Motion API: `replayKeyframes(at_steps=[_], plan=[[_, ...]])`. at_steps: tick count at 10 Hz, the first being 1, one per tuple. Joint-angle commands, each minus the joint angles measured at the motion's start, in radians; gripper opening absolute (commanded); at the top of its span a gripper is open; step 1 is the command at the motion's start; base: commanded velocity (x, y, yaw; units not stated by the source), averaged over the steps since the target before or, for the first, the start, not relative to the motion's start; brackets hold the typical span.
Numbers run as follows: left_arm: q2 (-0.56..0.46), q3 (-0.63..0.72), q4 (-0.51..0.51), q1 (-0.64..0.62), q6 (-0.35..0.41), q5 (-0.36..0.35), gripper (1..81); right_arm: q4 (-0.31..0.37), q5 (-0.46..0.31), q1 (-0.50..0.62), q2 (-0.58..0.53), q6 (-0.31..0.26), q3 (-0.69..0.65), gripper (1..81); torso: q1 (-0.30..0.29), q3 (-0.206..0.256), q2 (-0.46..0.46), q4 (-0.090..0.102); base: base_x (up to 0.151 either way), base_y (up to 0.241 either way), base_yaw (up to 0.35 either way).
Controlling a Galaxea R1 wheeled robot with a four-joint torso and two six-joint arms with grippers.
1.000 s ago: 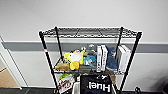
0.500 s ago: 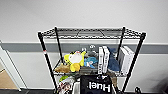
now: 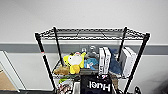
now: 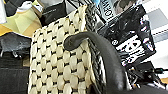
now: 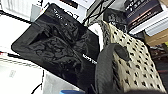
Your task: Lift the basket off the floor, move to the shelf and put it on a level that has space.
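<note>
The shelf point(image 3: 43, 60) is a black wire rack standing straight ahead against a pale wall. Its top level point(image 3: 92, 33) is a bare wire grid. The tier below holds a yellow plush toy point(image 3: 74, 62), white books point(image 3: 104, 61) and blue items. The basket's black pouch with white "Huel" lettering point(image 3: 96, 85) rises at the lower edge, in front of the rack's lower tiers. In the left wrist view, my left gripper point(image 4: 80, 45) hooks over the cream woven basket point(image 4: 57, 65) at its dark rim. My right gripper point(image 5: 110, 47) presses on the basket's other wall point(image 5: 135, 65), beside the pouch point(image 5: 62, 50).
A grey band runs along the wall behind the rack. Tan wooden flooring point(image 3: 6, 83) shows past a pale frame at the lower left. The lower tiers hold boxes and books point(image 5: 143, 12), close to the basket.
The rack looks slightly larger and wider in the head view, so the camera has come a little closer. The pouch stays at the lower edge.
</note>
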Motion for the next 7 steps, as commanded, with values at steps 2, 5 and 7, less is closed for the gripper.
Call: replayKeyframes(at_steps=[2, 5, 7], plan=[[-0.038, 0.105, 0.013, -0.115, 0.009, 0.008, 1.0, 0.013, -0.018, 0.113, -0.054, 0.009, 0.099, 1.0, 0.000, 0.000, 0.000, 0.000, 0.000, 0.000, 0.000], [-0.110, 0.215, 0.040, -0.115, 0.011, -0.018, 1.0, 0.004, 0.026, 0.117, -0.124, 0.009, 0.217, 1.0, -0.001, 0.000, 0.000, 0.000, 0.000, 0.000, 0.000], [-0.153, 0.292, 0.060, -0.118, 0.011, -0.043, 1.0, -0.001, 0.031, 0.125, -0.167, 0.009, 0.267, 1.0, -0.002, 0.000, -0.001, 0.000, 0.000, 0.000, 0.000]])
